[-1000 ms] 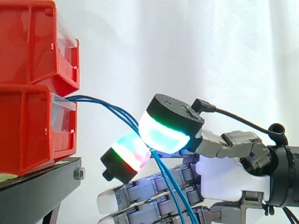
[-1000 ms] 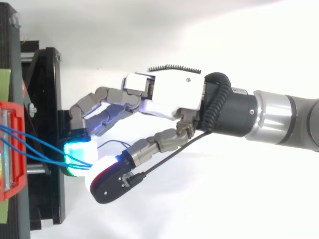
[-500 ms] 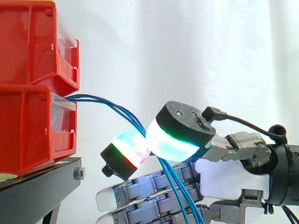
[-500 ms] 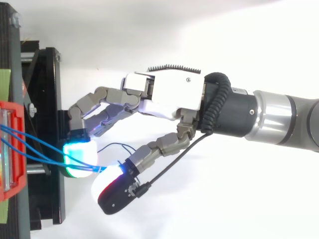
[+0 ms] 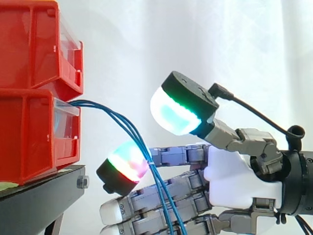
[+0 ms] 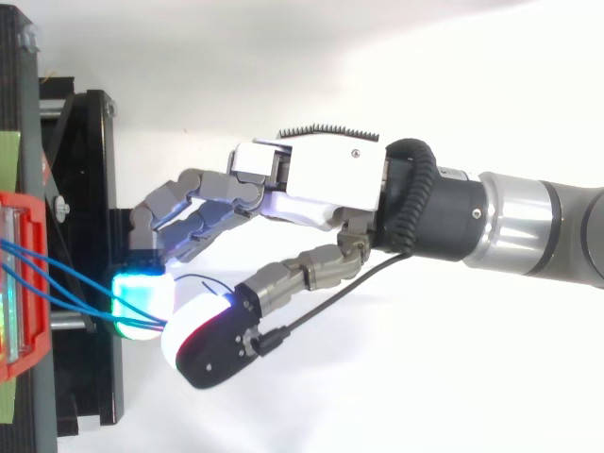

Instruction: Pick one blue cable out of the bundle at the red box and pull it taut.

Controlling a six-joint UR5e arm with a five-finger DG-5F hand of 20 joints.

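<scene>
Cables [image 5: 93, 104], thin, blue, bundled, curve downward.

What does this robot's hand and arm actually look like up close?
The hand has a boxy white palm and grey, segmented fingers. Its thick pads have black backs and glow white, cyan, green and red. Behind it, the arm is a black collar, then a silver-grey tube.
</scene>
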